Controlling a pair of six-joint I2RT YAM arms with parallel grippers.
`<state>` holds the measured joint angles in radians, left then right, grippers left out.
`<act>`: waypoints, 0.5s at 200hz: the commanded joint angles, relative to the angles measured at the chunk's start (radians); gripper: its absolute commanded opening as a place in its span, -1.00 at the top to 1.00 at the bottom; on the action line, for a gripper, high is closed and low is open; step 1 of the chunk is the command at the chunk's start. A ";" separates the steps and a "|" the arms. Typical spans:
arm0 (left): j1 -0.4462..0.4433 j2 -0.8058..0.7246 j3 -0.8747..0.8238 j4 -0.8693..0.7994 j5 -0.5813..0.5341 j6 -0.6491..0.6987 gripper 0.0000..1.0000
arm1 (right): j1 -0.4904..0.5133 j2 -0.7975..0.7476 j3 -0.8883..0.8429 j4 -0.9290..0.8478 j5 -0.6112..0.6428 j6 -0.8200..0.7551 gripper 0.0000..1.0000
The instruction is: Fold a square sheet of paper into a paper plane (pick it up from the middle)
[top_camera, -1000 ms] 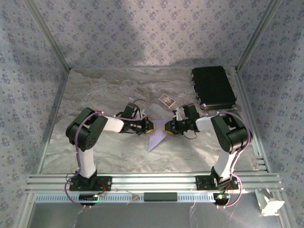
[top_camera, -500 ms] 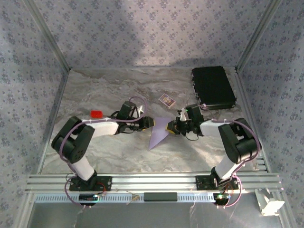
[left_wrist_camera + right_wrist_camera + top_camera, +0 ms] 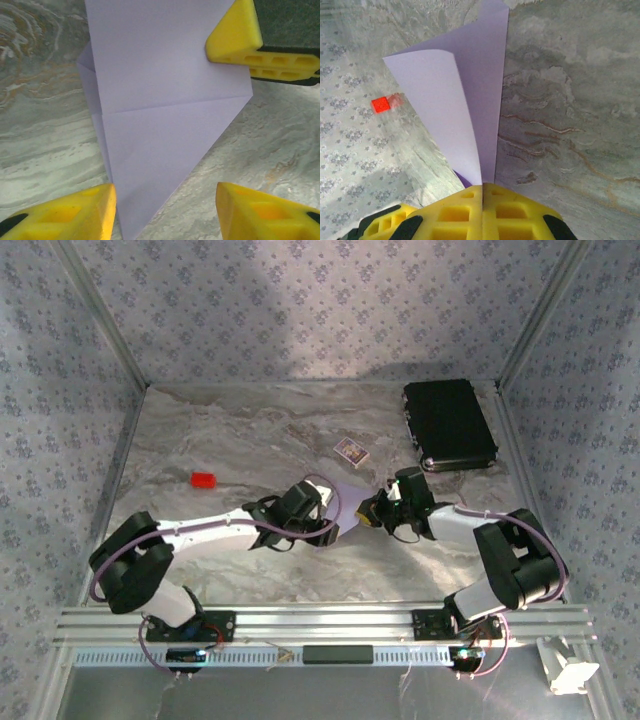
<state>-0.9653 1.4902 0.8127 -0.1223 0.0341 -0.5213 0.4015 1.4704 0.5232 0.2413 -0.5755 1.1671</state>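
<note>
The pale lilac sheet of paper (image 3: 165, 90) is folded into a pointed dart shape with creases across it. In the top view the paper (image 3: 347, 500) lies mid-table between both grippers. My right gripper (image 3: 482, 189) is shut on one edge of the paper (image 3: 470, 100), which rises from its fingers as two curved layers. That same yellow right finger (image 3: 234, 35) shows clamped on the paper's corner in the left wrist view. My left gripper (image 3: 162, 210) is open just above the paper's pointed end, the tip lying beside its left finger (image 3: 75, 215). From above, the left gripper (image 3: 325, 527) hides much of the paper.
A black case (image 3: 450, 425) lies at the back right. A small patterned card (image 3: 350, 450) sits behind the grippers. A small red block (image 3: 204, 480) rests on the marbled table (image 3: 200, 430) at the left, and the block (image 3: 380, 104) is also in the right wrist view.
My left gripper has opened and let go of the paper while its arm stretched out to the right. My right gripper stayed shut on the paper and shifted slightly right.
</note>
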 commanded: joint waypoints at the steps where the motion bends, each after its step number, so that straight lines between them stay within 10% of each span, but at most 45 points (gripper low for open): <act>1: -0.010 -0.052 -0.019 -0.025 -0.148 0.022 -0.11 | 0.009 -0.021 -0.004 -0.012 0.038 0.041 0.91; 41: -0.009 -0.146 -0.093 -0.030 -0.266 0.028 -0.29 | 0.033 -0.058 -0.028 -0.034 0.081 0.055 0.91; 100: -0.008 -0.224 -0.173 0.113 -0.150 0.106 -0.26 | 0.053 -0.058 -0.032 -0.031 0.106 0.082 0.90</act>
<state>-0.9726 1.3106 0.6720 -0.0910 -0.1719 -0.4599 0.4412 1.4261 0.5011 0.2329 -0.5049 1.2198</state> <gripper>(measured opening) 0.633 0.052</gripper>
